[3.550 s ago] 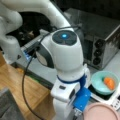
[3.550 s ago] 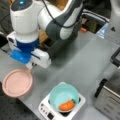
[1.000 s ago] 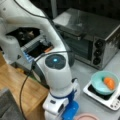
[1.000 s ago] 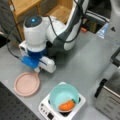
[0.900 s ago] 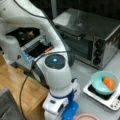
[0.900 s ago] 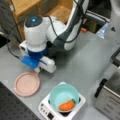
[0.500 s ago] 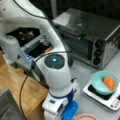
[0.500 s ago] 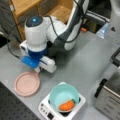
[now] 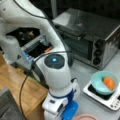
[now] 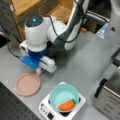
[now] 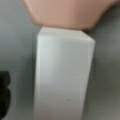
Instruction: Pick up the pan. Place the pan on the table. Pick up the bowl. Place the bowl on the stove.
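Note:
The pinkish-brown pan lies flat on the grey table at a front view's lower left; its rim also shows in a front view. My gripper hangs low over the pan's short white handle, which fills the wrist view. One black finger stands at the left edge there, a strip of table apart from the handle, so the gripper is open. In both front views the teal bowl sits on the white stove, with an orange thing inside.
A large steel toaster oven stands behind the stove. A light wooden counter and wooden shelving border the table. A black cable trails from the arm.
Since 3.5 s ago the arm has lowered the pan onto the table. Over the last second the arm has stayed still, and the gripper has opened wider.

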